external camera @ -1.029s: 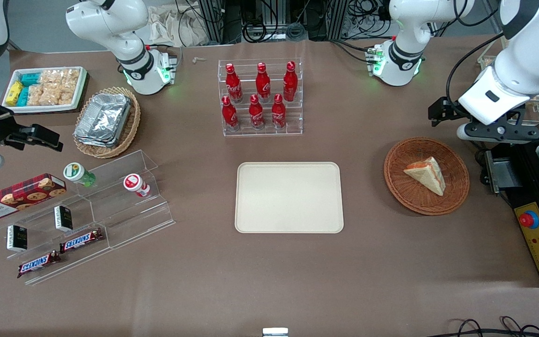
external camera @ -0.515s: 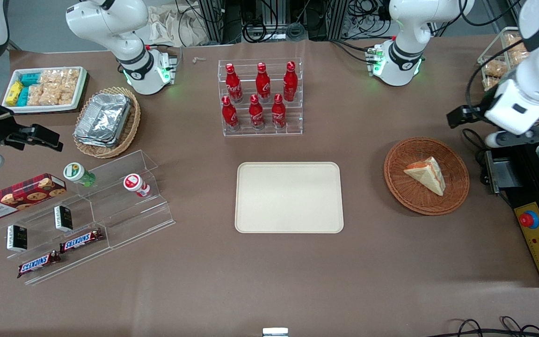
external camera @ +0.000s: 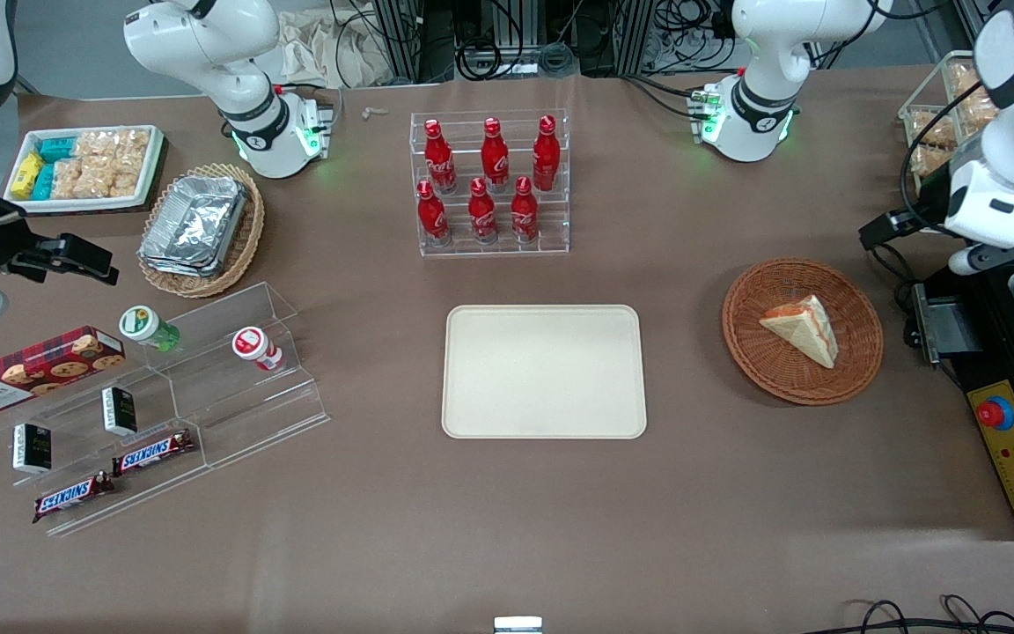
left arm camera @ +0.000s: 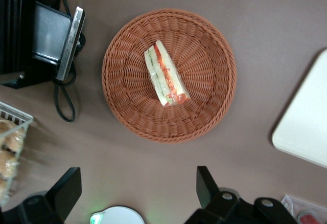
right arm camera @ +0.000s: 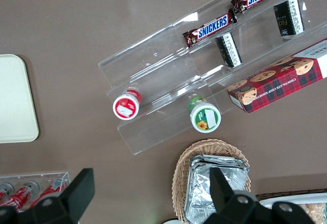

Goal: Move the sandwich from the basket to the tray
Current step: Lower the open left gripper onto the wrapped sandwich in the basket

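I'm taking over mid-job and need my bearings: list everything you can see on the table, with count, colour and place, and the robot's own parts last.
sandwich: 1, white with red-orange filling, in the basket
basket: 1, reddish-brown wicker, toward the working arm's end
tray: 1, cream, mid-table, nothing on it
cola bottles: 6, red, in a clear rack farther from the front camera than the tray
foil containers: stack, silver, in a tan wicker basket toward the parked arm's end
snack packets: several, tan, teal, yellow, in a white tray
Snickers bars: 2, brown, on a clear stepped stand
cookie box: 1, red
gripper: open, above the table just off the reddish-brown basket's rim, holding nothing
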Motion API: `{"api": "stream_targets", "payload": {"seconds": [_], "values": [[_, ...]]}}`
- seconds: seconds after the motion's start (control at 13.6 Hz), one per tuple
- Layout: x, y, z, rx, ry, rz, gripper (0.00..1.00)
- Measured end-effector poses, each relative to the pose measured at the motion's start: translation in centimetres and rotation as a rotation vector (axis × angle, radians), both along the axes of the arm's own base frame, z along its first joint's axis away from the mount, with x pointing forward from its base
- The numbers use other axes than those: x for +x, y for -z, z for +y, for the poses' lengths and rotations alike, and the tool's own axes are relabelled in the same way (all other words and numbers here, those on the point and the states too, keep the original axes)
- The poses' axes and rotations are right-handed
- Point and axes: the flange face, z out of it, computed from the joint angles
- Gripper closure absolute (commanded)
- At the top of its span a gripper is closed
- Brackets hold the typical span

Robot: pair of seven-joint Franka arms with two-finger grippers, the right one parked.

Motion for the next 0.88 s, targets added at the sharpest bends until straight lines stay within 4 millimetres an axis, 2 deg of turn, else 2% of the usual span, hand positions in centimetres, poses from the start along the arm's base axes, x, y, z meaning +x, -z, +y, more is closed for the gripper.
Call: {"api": "stream_targets", "payload": {"seconds": [0.37, 0.74, 0.88], "values": [[-0.2, 5.8, -0.5, 0.018, -0.16, -0.017, 0.0], [1.4, 11.0, -0.6, 0.031, -0.249, 0.016, 0.0], [1.7, 12.5, -0.6, 0.033, -0.255, 0.024, 0.0]]}}
